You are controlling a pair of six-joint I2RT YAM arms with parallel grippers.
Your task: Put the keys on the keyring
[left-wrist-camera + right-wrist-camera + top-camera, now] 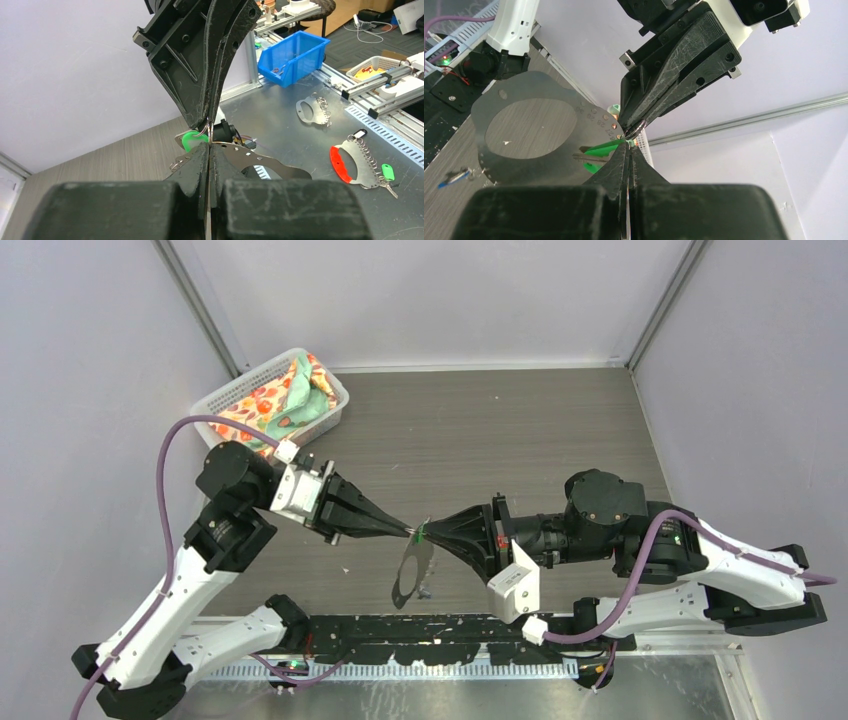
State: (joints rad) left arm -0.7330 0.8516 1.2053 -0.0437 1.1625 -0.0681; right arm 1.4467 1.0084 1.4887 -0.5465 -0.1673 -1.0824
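Observation:
The keyring (410, 575) is a flat grey metal plate with a big oval opening and small holes along one edge. It hangs in the air over the table's near middle, and its face shows in the right wrist view (524, 95). My left gripper (412, 531) is shut on a small metal ring at its top edge (240, 152). My right gripper (428, 532) meets it tip to tip, shut on the green-tagged key (603, 148) by its small split ring (202, 131). The green tag (191, 140) lies against the plate. A blue-tagged key (453, 177) hangs from the plate's edge.
A white mesh basket (228, 392) of colourful cloth stands at the back left. A black rail (430, 630) runs along the near edge. Beyond the table, a bench holds a blue bin (292, 57) and more metal key plates (311, 110).

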